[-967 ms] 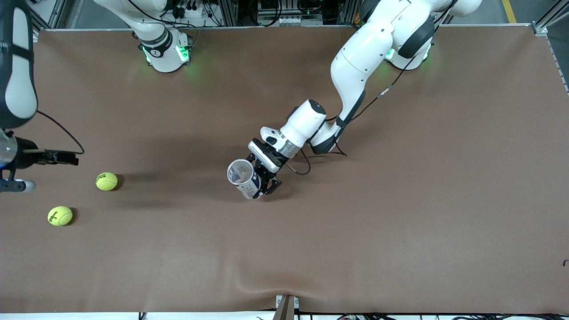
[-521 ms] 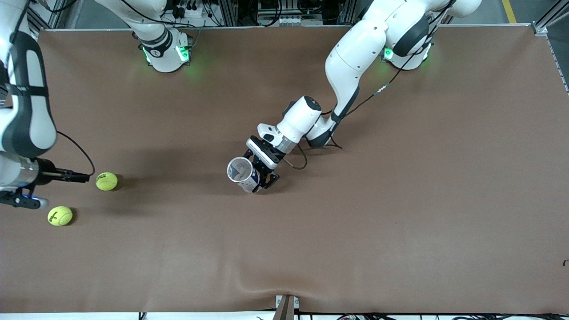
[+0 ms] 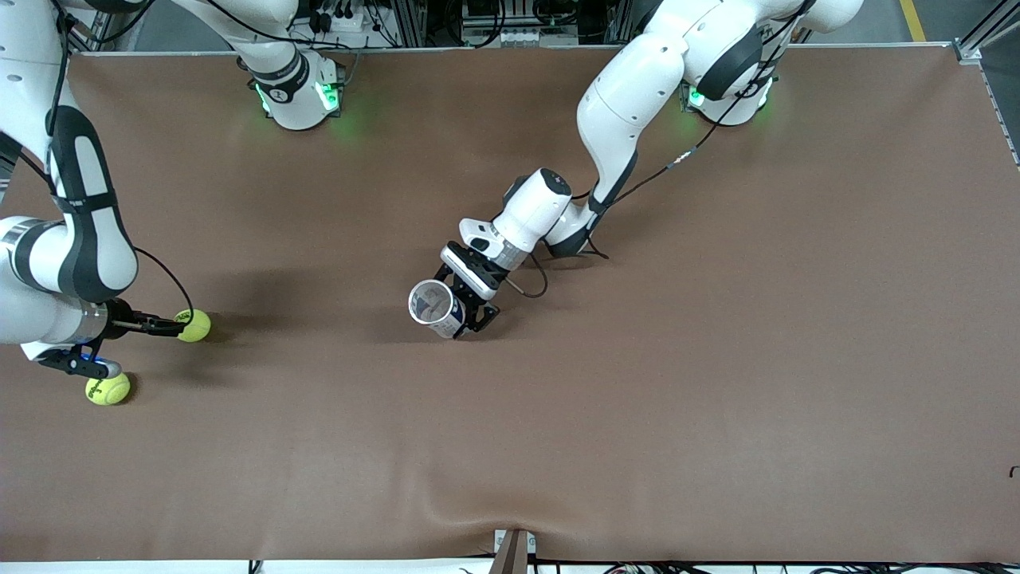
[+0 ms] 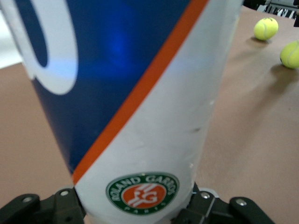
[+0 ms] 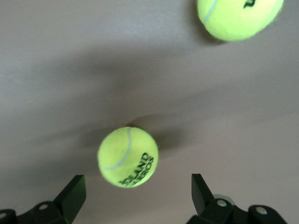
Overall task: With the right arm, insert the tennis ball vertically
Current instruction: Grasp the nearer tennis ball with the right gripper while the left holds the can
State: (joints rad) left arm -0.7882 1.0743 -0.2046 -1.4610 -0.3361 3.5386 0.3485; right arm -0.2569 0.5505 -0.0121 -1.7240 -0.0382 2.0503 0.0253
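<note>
Right pincer point(image 5: 135, 196), spread, has descended over yellow-green tennis ball point(image 5: 128, 157); left pincer point(image 3: 470, 312) pinches can point(image 3: 435, 308).

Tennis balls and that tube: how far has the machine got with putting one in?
Done: the left claw holds the ball can upright near the table's middle, mouth open. In hand: the right claw hangs open over one tennis ball, not gripping it. Left: grab that ball, carry it over the can and drop it in. A second ball lies beside it.
</note>
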